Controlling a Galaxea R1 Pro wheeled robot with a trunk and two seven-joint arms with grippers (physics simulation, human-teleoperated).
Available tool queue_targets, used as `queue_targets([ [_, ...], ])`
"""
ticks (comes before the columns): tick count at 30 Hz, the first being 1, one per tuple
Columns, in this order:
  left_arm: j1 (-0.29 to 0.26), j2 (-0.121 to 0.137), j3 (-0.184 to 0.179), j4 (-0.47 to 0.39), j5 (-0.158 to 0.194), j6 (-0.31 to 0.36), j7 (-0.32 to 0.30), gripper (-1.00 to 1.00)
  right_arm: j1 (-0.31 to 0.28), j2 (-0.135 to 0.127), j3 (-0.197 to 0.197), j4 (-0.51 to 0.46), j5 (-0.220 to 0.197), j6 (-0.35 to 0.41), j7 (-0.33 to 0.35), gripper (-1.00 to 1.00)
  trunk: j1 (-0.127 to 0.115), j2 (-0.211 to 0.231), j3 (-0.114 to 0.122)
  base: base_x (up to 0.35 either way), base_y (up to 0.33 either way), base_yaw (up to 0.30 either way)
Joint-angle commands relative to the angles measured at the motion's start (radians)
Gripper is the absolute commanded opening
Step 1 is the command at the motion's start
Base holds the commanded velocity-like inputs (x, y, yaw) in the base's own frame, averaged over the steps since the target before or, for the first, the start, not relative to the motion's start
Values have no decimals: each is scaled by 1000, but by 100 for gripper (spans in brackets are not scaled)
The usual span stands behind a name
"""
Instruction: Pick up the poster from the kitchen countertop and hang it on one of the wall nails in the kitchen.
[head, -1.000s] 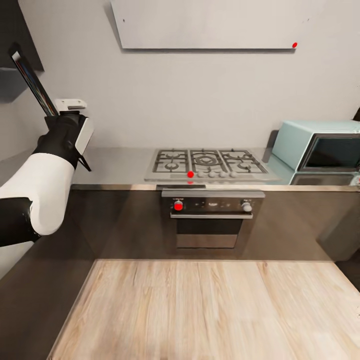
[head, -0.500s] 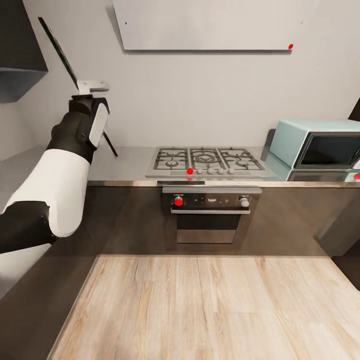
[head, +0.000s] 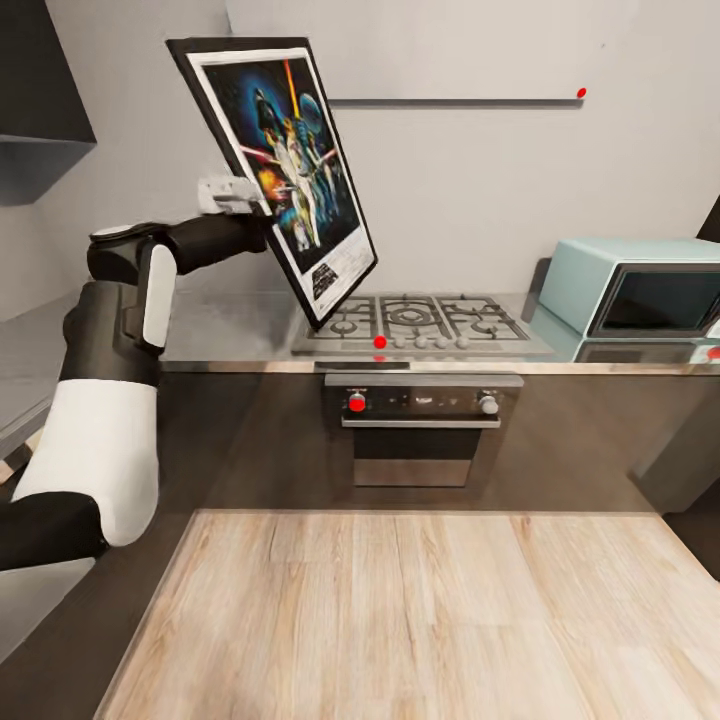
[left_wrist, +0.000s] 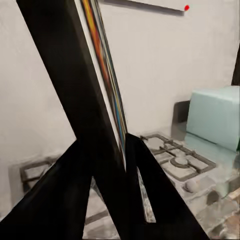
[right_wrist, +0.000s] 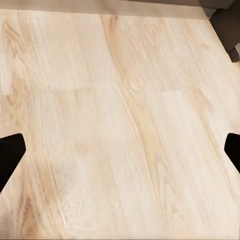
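Note:
The poster (head: 285, 170), black-framed with a white border and dark blue Star Wars artwork, hangs tilted in the air above the left end of the gas hob (head: 420, 322), its face towards me. My left gripper (head: 258, 205) is shut on the poster's left edge. In the left wrist view the poster (left_wrist: 97, 85) is edge-on between two dark fingers (left_wrist: 65, 192). The grey countertop (head: 225, 330) lies below it. A tiny dark nail (head: 604, 45) dots the pale wall panel at upper right. My right gripper (right_wrist: 120, 152) is open over the wooden floor.
A teal microwave (head: 630, 290) stands on the counter at the right. The oven (head: 420, 435) sits under the hob among dark cabinet fronts. A dark wall cabinet (head: 40, 90) hangs at upper left. A red dot (head: 581, 92) marks the wall panel's lower corner. Light wood floor (head: 400, 620) lies before me.
My left arm has swung the poster rightwards towards the hob and turned it from edge-on until its face shows. The poster now covers the panel's left part.

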Motion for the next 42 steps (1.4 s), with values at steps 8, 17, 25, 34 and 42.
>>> queue_targets([
  [8,115,113,2,201,1,-44,-645,-100,0,-9,-1,5,7,0,2,100,0,-1,-1,0,0,0],
  [17,122,120,0,288,5,-104,-868,-100,0,-10,0,5,7,0,2,100,0,-1,-1,0,0,0],
  [25,173,111,-4,275,7,-119,-893,-100,0,-10,1,0,8,-30,2,100,0,-1,-1,0,0,0],
  [34,367,20,-6,215,4,-174,-689,-100,0,8,3,-7,9,-119,-2,100,0,-1,-1,0,0,0],
  [42,482,-92,-34,138,-16,-180,-419,-100,-11,25,44,-34,13,-112,-15,100,0,-1,-1,0,0,0],
])
